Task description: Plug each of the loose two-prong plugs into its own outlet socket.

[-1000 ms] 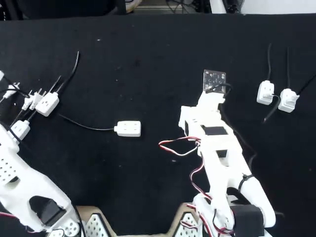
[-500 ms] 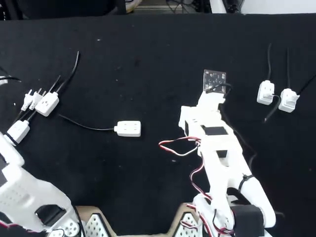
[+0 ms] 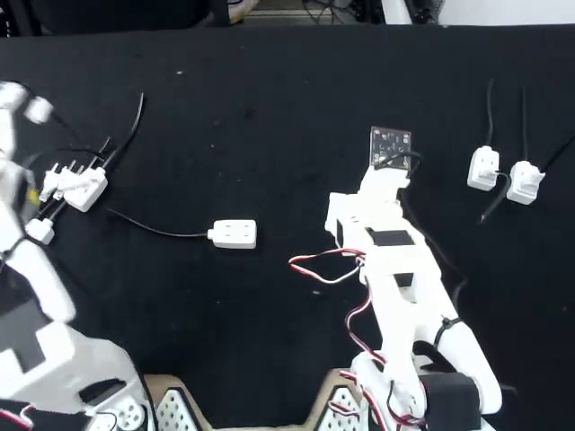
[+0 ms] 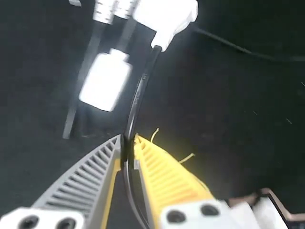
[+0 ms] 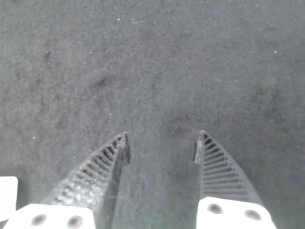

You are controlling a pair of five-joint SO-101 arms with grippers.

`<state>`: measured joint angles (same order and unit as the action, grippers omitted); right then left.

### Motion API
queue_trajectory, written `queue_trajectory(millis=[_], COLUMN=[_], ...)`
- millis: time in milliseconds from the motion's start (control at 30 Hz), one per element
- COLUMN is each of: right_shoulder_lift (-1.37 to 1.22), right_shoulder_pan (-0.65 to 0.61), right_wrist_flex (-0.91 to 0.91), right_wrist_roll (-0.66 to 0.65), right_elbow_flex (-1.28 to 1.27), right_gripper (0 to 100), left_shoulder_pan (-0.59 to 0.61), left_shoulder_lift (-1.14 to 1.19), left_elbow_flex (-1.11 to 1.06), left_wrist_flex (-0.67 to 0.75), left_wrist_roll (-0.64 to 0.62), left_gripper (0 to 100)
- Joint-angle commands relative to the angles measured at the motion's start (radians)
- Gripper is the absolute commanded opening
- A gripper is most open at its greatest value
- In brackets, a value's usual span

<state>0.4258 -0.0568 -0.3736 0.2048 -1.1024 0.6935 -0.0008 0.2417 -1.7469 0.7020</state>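
My left gripper (image 4: 127, 140) is shut on the black cable (image 4: 138, 95) of a white plug (image 4: 164, 16); the cable runs between the grey and yellow fingers. Beside the cable lies a white outlet socket (image 4: 105, 81). In the high view this cluster of plugs (image 3: 76, 184) sits at the left edge, with the left arm (image 3: 27, 269) over it. A loose white outlet socket (image 3: 234, 233) lies mid-table on its thin cable. My right gripper (image 5: 162, 143) is open above bare black cloth near the table's middle (image 3: 391, 148), with nothing between its fingers.
Two white sockets with plugs and cables (image 3: 483, 168) (image 3: 524, 182) lie at the far right. The right arm's body (image 3: 404, 287) and its red-and-white wires (image 3: 319, 265) cover the front centre. Black cloth (image 3: 269, 108) covers the table.
The left arm has swung up along the left edge and blurred. The plug cluster and its cables shifted slightly. The right arm has not moved.
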Motion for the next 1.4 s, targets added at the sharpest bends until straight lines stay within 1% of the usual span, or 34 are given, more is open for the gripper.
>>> queue_trajectory(millis=[0,167,367,533,633,800,900,1000,1267,1367], right_shoulder_lift=[0.039,0.039,0.039,0.039,0.039,0.039,0.039,0.039,0.039,0.039], right_shoulder_pan=[-0.012,-0.012,-0.012,-0.012,-0.012,-0.012,-0.012,-0.012,-0.012,-0.012], right_wrist_flex=[0.017,0.017,0.017,0.017,0.017,0.017,0.017,0.017,0.017,0.017], right_wrist_roll=[0.009,0.009,0.009,0.009,0.009,0.009,0.009,0.009,0.009,0.009], right_elbow_flex=[0.025,0.025,0.025,0.025,0.025,0.025,0.025,0.025,0.025,0.024], right_gripper=[21.1,21.1,21.1,21.1,21.1,21.1,21.1,21.1,21.1,21.1], left_shoulder_pan=[-0.116,-0.236,-0.43,-0.558,-0.611,-0.739,-0.829,-0.885,-0.957,-0.96], left_shoulder_lift=[-0.192,-0.411,-0.701,-0.937,-1.082,-1.293,-1.353,-1.355,-1.355,-1.329], left_elbow_flex=[-0.222,-0.518,-0.858,-1.124,-1.221,-1.299,-1.366,-1.42,-1.492,-1.538], left_wrist_flex=[0.021,0.153,0.296,0.445,0.479,0.48,0.48,0.48,0.488,0.56], left_wrist_roll=[-0.012,-0.012,-0.012,-0.012,-0.018,-0.137,-0.144,-0.144,-0.146,-0.149], left_gripper=[3,3,3,3,3,3,3,3,3,3])
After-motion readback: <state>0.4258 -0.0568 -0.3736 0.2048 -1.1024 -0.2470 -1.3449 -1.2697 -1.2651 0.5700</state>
